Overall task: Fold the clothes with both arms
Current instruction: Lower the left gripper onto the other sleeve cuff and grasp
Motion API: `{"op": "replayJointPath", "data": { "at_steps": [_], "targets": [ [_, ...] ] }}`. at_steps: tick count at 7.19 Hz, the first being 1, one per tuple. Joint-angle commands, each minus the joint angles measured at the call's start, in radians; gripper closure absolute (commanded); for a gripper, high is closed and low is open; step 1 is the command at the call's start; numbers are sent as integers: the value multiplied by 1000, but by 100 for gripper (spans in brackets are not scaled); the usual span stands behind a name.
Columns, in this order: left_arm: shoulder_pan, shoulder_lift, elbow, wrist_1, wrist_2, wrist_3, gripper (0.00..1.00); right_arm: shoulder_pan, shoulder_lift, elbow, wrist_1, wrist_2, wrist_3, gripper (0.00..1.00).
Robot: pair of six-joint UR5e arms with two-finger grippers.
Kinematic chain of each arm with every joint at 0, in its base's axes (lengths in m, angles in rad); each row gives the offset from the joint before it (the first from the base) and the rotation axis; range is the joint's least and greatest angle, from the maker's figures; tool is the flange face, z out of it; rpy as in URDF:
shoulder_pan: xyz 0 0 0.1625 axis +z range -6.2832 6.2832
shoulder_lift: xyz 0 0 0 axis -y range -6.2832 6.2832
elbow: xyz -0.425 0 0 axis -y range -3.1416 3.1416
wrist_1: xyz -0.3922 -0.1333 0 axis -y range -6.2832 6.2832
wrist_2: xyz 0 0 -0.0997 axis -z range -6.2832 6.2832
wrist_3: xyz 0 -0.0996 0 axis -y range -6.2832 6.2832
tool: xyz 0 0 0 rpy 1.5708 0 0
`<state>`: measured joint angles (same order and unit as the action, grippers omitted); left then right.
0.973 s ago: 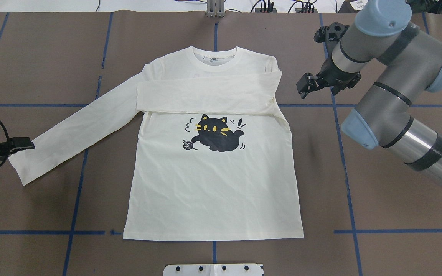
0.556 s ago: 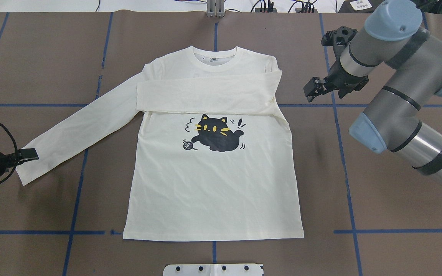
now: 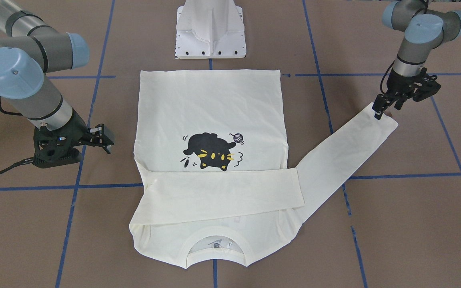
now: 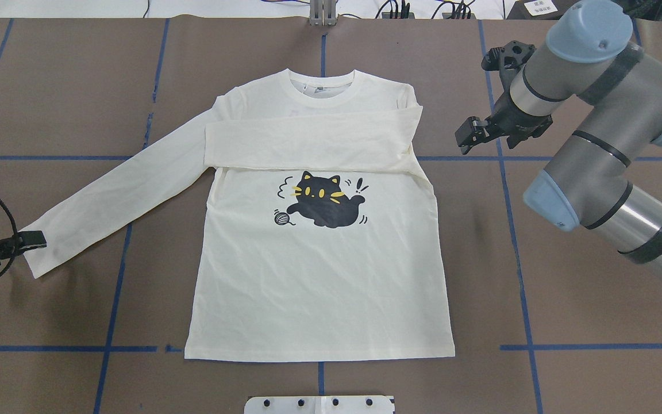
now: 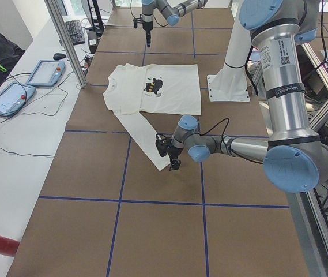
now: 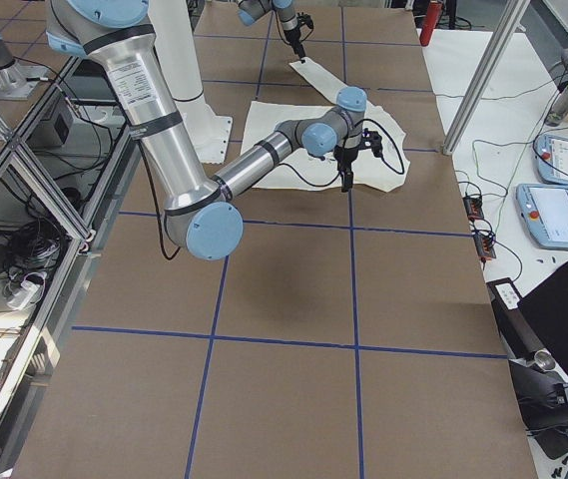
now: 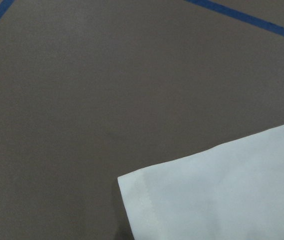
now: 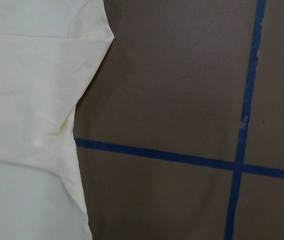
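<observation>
**One sleeve across, one waiting at the cuff**

Front-facing view: the T-shirt (image 3: 210, 104) lies flat and print-up on the brown table (image 3: 394, 224), with its hem toward the white pedestal (image 3: 210, 36). The folded sleeve (image 3: 222, 192) lies across the chest. The free sleeve (image 3: 334, 156) slants out to the left gripper (image 3: 379, 109), whose tips sit at the cuff (image 3: 386, 120). We judge it is there to take that cuff and carry the sleeve across like the other one. We cannot tell how far apart its fingers are, but they are not yet holding any cloth. The right gripper (image 3: 106, 142) hangs beside the shirt's opposite edge, apart from it.

Overhead: the right gripper's fingers are wide open with nothing between them. We think it is parked aside to leave room for the fold. The cat print (image 4: 322, 207) shows a yarn ball and small marks, but no lettering that we can see. The neck tag (image 4: 316, 87) is too small to read.

Left side view: the left arm (image 5: 227, 144) reaches low to the sleeve end. A sticker (image 5: 283, 53) on its upright tube carries a square code, which is illegible. Two handheld screens (image 5: 45, 72) lie on the bench.

Right side view: it adds nothing readable.

Left wrist: we see only the cuff's stitched corner on bare table, with no fingers in frame.

Right wrist: the shirt's side edge lies beside crossing blue tape (image 8: 239, 167).
</observation>
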<state>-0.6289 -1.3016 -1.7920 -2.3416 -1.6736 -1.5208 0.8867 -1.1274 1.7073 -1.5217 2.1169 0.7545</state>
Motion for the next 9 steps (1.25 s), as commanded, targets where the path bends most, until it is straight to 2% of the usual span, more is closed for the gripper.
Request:
{"op": "replayJointPath", "data": {
  "at_steps": [1, 3, 4, 6, 7, 9],
  "targets": [
    [6, -4, 9, 1, 0, 1, 4, 0, -2, 0, 0, 0, 0, 0],
    [11, -11, 20, -1, -1, -1, 4, 0, -2, 0, 0, 0, 0, 0],
    [11, -11, 20, -1, -1, -2, 10, 1, -2, 2, 0, 0, 0, 0],
    [11, -11, 17, -1, -1, -7, 38, 0, -2, 2, -2, 0, 0, 0],
    [11, -11, 10, -1, -1, -7, 48, 1, -2, 2, -2, 0, 0, 0],
    [11, -10, 6, -1, -3, -7, 62, 1, 0, 2, -2, 0, 0, 0]
  ]
}}
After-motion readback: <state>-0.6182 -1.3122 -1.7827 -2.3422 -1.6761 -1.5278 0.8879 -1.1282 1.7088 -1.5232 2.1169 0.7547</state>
